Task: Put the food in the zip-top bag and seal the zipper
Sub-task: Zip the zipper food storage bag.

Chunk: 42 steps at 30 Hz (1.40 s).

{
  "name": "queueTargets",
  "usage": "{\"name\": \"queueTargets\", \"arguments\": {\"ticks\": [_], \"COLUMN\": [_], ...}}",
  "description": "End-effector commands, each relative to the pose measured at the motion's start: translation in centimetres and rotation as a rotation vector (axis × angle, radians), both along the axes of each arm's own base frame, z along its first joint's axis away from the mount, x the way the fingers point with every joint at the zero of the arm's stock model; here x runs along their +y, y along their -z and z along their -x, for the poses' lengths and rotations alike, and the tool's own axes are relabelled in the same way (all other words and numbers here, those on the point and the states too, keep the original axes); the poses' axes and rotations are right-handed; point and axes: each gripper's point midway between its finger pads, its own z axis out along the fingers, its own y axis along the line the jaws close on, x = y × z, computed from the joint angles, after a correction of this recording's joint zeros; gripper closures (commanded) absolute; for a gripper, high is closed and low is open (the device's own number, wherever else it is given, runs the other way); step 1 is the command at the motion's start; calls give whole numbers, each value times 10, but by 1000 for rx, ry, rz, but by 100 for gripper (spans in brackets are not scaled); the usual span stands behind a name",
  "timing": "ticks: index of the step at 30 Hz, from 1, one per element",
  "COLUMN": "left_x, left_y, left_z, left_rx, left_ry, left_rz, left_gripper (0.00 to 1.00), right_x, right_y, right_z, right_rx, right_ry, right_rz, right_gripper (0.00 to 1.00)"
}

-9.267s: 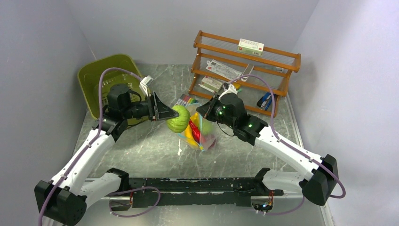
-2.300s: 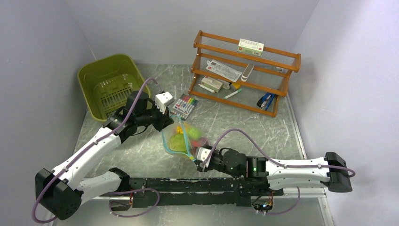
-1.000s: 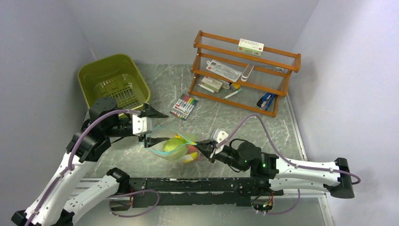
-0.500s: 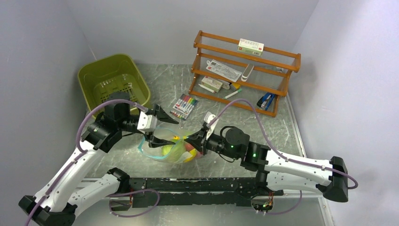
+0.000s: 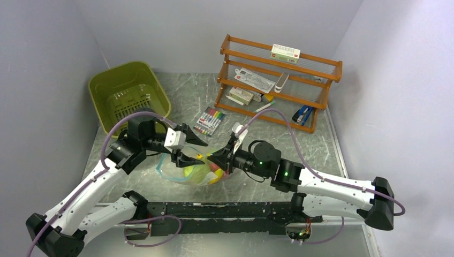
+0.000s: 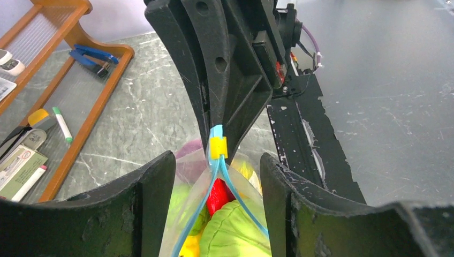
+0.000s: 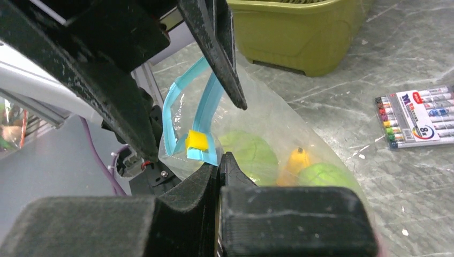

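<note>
The zip-top bag (image 5: 188, 174) hangs low over the table between my two arms. Through it show the food: green pieces (image 7: 250, 153), a yellow banana (image 7: 297, 161) and a red piece (image 6: 217, 196). My right gripper (image 7: 220, 160) is shut on the bag's corner at the end of the teal zipper (image 7: 207, 104), just beside a yellow slider tab (image 6: 218, 147). My left gripper (image 6: 217, 161) is open and straddles the bag's mouth. Its fingers (image 6: 147, 206) stand clear of the plastic on either side. The two zipper strips spread apart below the tab.
An olive-green tub (image 5: 126, 88) stands at the back left. A pack of markers (image 5: 210, 120) lies just behind the bag. A wooden rack (image 5: 278, 80) with stationery fills the back right. The black base rail (image 5: 225, 211) runs along the near edge.
My left gripper has swung right onto the bag's mouth and its jaws are narrowing. My right gripper has carried the bag's corner to the left.
</note>
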Motion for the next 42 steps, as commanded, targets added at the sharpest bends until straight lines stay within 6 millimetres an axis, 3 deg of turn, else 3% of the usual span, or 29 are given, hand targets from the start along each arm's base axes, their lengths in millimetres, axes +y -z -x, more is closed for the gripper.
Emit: {"name": "queueTargets", "arguments": {"ticks": [1,5,11,18,21,24,29,35,42], "left_x": [-7,-12,-18,-20,-21,-21,-21,-23,-22], "left_y": [-1,3,5,9,11,10,5,3,1], "left_z": [-6,-14,-18,-17,-14,-5,6,6,10], "left_rx": [-53,-77,-110,-120,-103,-98,-88,-66,-69], "left_ry": [-30,-72,-82,-63,-37,15,79,93,114], "left_rz": [21,16,8,-7,-21,-16,0,-11,-22], "left_gripper": [42,51,78,93,93,93,93,93,93], "right_x": [2,3,4,-4,-8,-17,-22,-12,-15], "right_y": [-24,-24,-19,-11,-14,-14,-23,-14,-2], "right_z": [-8,-7,-4,1,9,8,5,9,7], "right_rx": [35,41,52,40,-34,-102,-220,-289,-362], "right_ry": [34,28,5,-5,-58,-54,-55,-139,-165], "right_rz": [-94,-95,-83,-76,-80,-61,-39,68,145], "right_gripper": [100,100,100,100,100,85,75,70,70]}}
